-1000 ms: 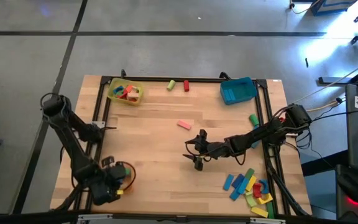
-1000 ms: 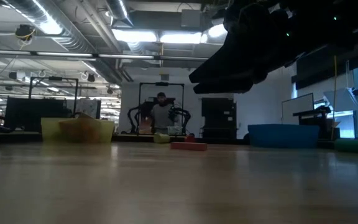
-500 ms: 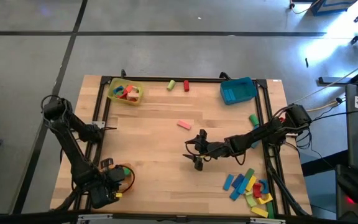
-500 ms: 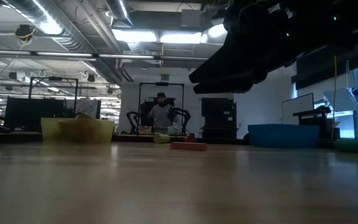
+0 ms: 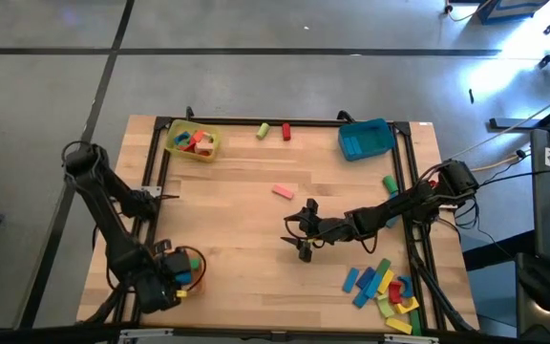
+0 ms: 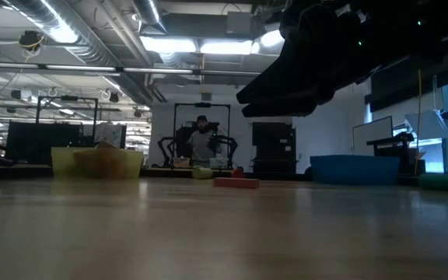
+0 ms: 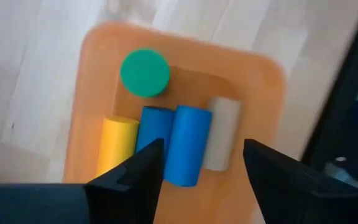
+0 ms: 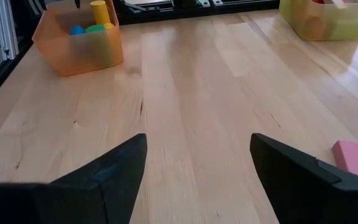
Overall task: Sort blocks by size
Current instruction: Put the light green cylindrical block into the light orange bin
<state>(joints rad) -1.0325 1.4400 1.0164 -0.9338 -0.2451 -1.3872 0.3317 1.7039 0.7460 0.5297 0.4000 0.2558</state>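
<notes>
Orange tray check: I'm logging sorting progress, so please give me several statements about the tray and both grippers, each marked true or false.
1. The orange tray holds a green cylinder standing on end. True.
2. Two blue cylinders lie side by side in the orange tray. True.
3. The left gripper is shut on a blue cylinder. False: it is open above the tray, holding nothing.
4. The right gripper holds the pink block. False: it is open and empty; the block lies on the table apart from it.
5. The yellow tray holds no blocks. False: red and other blocks lie in it.
</notes>
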